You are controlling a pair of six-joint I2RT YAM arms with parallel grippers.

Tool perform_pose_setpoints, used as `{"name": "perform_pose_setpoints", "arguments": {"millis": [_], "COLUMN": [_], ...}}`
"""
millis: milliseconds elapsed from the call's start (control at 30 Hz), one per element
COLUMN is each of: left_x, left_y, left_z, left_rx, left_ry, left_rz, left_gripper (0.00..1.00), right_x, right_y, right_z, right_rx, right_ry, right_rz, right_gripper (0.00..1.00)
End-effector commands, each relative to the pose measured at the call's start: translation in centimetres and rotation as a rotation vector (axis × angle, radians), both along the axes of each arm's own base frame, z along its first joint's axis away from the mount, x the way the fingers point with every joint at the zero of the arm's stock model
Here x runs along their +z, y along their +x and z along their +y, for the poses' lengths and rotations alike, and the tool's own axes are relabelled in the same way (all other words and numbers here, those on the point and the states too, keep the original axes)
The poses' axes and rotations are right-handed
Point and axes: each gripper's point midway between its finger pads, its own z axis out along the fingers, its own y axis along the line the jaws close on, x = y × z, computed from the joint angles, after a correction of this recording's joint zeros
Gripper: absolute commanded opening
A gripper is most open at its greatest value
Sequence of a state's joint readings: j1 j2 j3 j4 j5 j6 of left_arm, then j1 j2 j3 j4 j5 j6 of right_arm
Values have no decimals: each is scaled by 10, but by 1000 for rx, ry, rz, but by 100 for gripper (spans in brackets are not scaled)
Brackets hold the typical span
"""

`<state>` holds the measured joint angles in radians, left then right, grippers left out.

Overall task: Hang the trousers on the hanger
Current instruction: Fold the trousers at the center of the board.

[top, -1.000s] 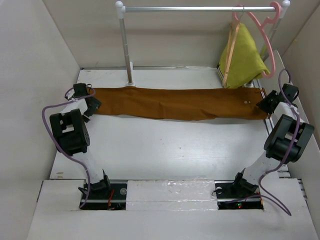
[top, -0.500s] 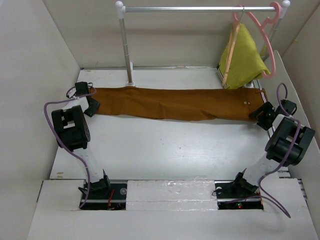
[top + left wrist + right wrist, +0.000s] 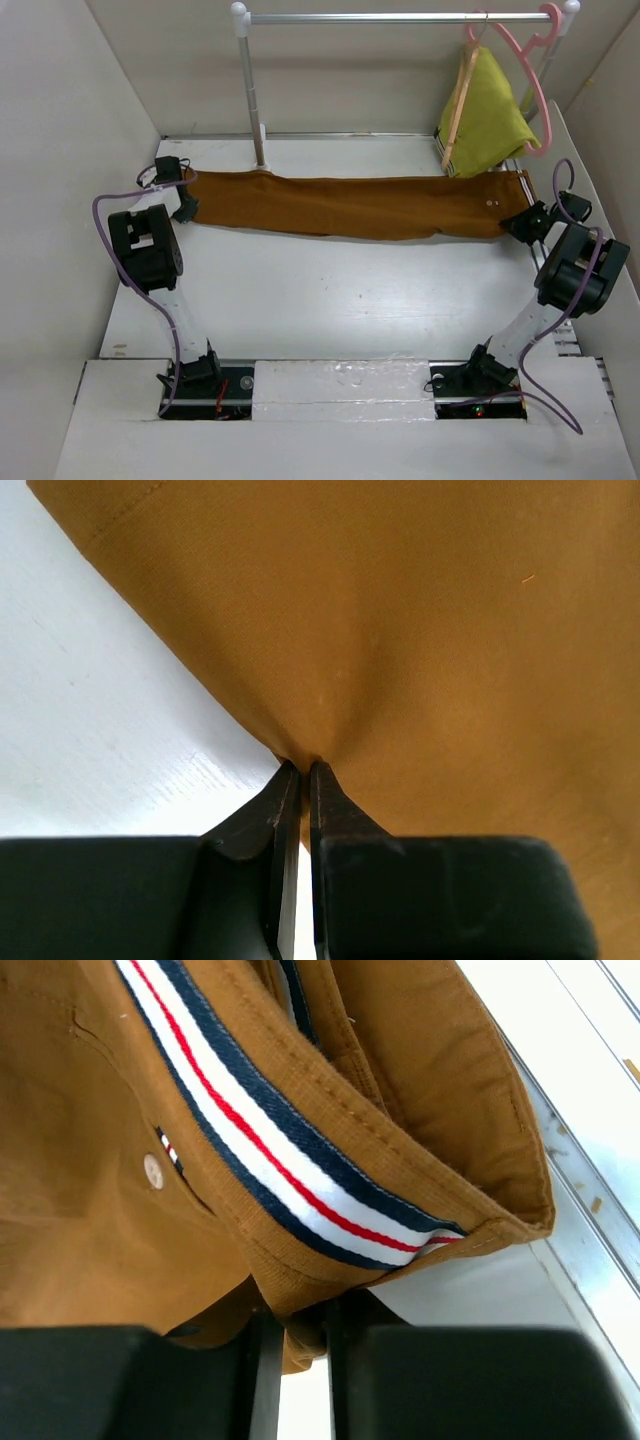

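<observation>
The rust-brown trousers lie stretched across the far part of the table, leg ends at the left and waistband at the right. At the left end my left gripper is shut on the trousers, pinching the cloth's edge between its black fingers. My right gripper is shut on the trousers at the waist, the cloth bunched between the jaws just below the striped inner waistband. The wooden hanger hangs from the rail at the back right, apart from both grippers.
A metal rail on a post crosses the back. A pink plastic hanger and a yellow-green garment hang at its right end. White walls close in on both sides. A metal track runs along the table's right edge.
Both grippers shifted and closed on the trousers' ends. The left gripper moved toward the back at the leg end; the right one moved a little nearer at the waist.
</observation>
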<state>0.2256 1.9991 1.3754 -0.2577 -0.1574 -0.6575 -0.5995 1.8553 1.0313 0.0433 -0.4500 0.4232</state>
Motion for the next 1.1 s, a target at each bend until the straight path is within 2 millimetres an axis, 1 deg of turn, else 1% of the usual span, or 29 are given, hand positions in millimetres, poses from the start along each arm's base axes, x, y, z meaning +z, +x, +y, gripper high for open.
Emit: {"name": "perform_pose_setpoints", "arguments": {"millis": [0, 33, 100, 133, 167, 200, 233, 267, 300, 333, 367, 400, 467, 500, 567, 600, 633, 667, 700, 733, 767, 800, 867, 900, 933, 967, 1000, 1033, 1067], "left_x": [11, 18, 24, 30, 32, 33, 39, 42, 42, 46, 49, 48, 56, 51, 59, 58, 63, 64, 69, 74, 72, 80, 95, 104, 111, 111, 116, 119, 120], "left_y": [-13, -17, -29, -34, -40, -48, -57, -65, -76, -87, -96, -111, -123, -133, -142, -149, -152, -151, -144, -139, -129, -121, -105, -97, -90, -83, -73, -60, -54], "left_z": [45, 50, 59, 65, 68, 75, 82, 89, 94, 97, 105, 105, 106, 103, 102, 101, 103, 102, 100, 97, 86, 83, 69, 65, 53, 41, 30, 0, -19], "left_rx": [58, 68, 93, 110, 116, 132, 159, 184, 210, 227, 243, 248, 264, 264, 301, 302, 333, 332, 326, 326, 316, 319, 285, 276, 248, 213, 173, 92, 42], "left_ry": [204, 234, 294, 308, 334, 353, 371, 393, 397, 403, 429, 445, 472, 469, 480, 485, 496, 487, 467, 438, 358, 332, 318, 322, 316, 282, 268, 253, 246], "left_rz": [72, 75, 101, 105, 124, 139, 149, 160, 177, 201, 226, 276, 282, 298, 283, 312, 315, 304, 275, 239, 189, 150, 90, 61, 31, 8, -34, -60, -73], "left_gripper": [0, 0, 0, 0, 0, 0, 0, 0, 0, 0, 0, 0, 0, 0, 0, 0, 7, 22, 38, 68, 75, 80, 83, 83, 82, 80, 77, 73, 71], "right_x": [22, 43, 47, 61, 62, 56, 56, 63, 61, 53, 56, 55, 44, 59, 63, 78, 75, 75, 69, 54, 51, 65, 85, 107, 111, 118, 123, 117, 123], "right_y": [-2, -5, -22, -26, -33, -44, -49, -58, -66, -76, -87, -96, -121, -128, -153, -159, -161, -154, -149, -144, -143, -132, -124, -116, -112, -104, -92, -90, -84], "right_z": [-30, -34, -29, -28, -24, -23, -16, -15, -12, -1, 5, 5, 18, 20, 19, 14, 16, 20, 22, 30, 29, 22, 22, 18, 21, 27, 45, 57, 64], "right_rx": [-64, -69, -55, -57, -49, -46, -33, -34, -33, -12, -10, -12, 1, 5, -27, -37, -12, 10, 20, 75, 87, 104, 119, 117, 116, 131, 165, 186, 196], "right_ry": [-200, -255, -280, -301, -299, -296, -282, -286, -280, -252, -240, -227, -164, -193, -221, -283, -296, -319, -302, -224, -196, -214, -246, -296, -321, -339, -335, -317, -326], "right_rz": [8, -12, 38, 27, 42, 67, 67, 56, 65, 82, 82, 82, 115, 81, 123, 97, 135, 118, 120, 130, 139, 110, 92, 70, 86, 53, 10, -3, -36], "right_gripper": [0, 0, 0, 0, 0, 0, 0, 0, 0, 0, 0, 0, 0, 0, 0, 0, 29, 53, 63, 70, 72, 72, 72, 72, 71, 70, 70, 67, 65]}}
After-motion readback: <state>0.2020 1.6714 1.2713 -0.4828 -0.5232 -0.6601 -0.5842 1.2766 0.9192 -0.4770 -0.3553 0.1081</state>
